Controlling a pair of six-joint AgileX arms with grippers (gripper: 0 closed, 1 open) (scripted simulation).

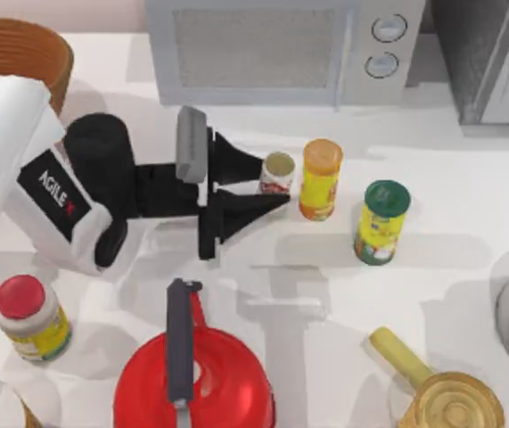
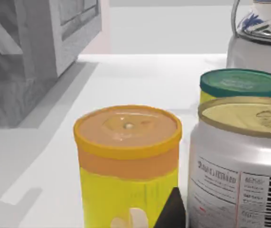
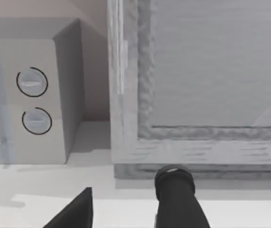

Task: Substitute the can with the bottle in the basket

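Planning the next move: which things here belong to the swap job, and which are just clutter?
Job: can, with the left gripper around it above the table; basket at the top view's far left.
Clutter: orange-lidded canister, green-lidded canister, red-capped jar, red kettle, microwave.
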